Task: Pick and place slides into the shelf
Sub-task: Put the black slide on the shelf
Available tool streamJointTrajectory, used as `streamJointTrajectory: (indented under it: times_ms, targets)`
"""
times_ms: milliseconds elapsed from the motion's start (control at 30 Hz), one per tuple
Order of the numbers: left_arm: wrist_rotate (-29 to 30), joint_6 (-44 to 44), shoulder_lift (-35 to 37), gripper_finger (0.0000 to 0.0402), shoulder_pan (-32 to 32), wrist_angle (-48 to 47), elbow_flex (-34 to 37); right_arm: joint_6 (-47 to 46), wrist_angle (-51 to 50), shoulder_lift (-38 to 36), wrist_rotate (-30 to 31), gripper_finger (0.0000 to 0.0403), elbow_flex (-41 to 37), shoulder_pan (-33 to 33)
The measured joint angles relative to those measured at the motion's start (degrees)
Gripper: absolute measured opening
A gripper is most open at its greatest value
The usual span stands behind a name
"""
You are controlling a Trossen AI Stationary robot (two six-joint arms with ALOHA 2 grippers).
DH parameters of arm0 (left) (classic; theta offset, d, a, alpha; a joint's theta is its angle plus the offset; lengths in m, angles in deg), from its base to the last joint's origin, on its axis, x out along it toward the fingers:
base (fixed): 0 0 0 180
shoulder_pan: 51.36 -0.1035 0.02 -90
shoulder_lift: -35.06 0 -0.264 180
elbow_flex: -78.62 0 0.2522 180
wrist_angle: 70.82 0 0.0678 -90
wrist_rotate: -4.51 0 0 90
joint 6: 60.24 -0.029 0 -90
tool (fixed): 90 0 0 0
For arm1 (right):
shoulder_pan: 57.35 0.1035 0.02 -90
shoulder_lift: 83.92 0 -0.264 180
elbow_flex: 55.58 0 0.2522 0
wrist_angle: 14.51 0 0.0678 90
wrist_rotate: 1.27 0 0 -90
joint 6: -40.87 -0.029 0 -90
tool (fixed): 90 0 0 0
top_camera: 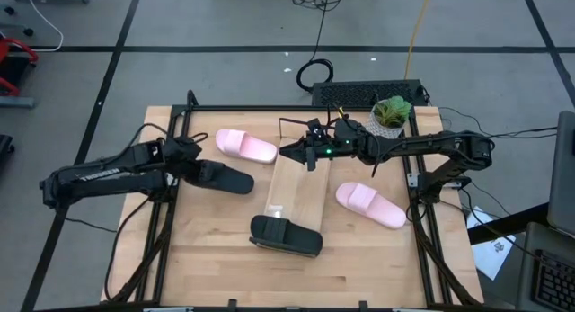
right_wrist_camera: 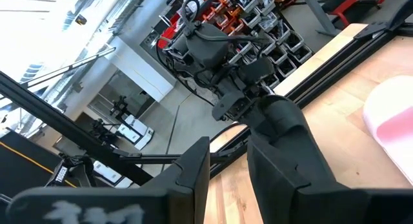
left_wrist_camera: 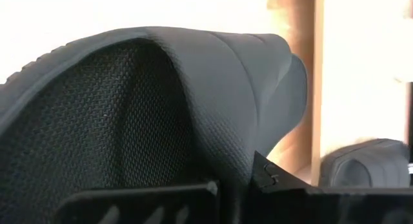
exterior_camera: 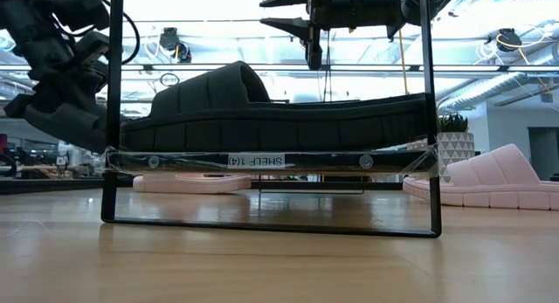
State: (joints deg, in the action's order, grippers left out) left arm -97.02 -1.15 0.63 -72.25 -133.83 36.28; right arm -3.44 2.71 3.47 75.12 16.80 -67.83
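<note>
Overhead, the left end effector (top_camera: 193, 164) grips a black slide (top_camera: 220, 177) left of the shelf (top_camera: 296, 191); carry it over level. The right end effector (top_camera: 301, 152) hovers open above the shelf. Two pink slides, two black. At table height, one black slide (exterior_camera: 279, 120) already sits on the shelf's near end.

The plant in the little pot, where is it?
In the high view the potted plant stands at the table's far right corner, just behind the right arm, beside a black keyboard.
</note>
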Motion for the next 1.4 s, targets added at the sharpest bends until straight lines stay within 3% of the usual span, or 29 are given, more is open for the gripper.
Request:
streamJointTrajectory:
  times_ms: [800,1133,1400]
  targets:
    - [-1.24,-2.12,-2.33,0.0025,0.00,0.48,0.08,0.00,0.00,0.00,0.22,0.0093,0.01,0.00]
    - [-5.43,1.03,-2.26,0.0026,0.00,12.13,0.13,0.00,0.00,0.00,0.13,0.0093,0.01,0.00]
    - [-6.65,12.27,-2.34,0.0026,3.06,24.95,0.13,0.00,0.00,0.00,0.07,0.0093,0.01,0.00]
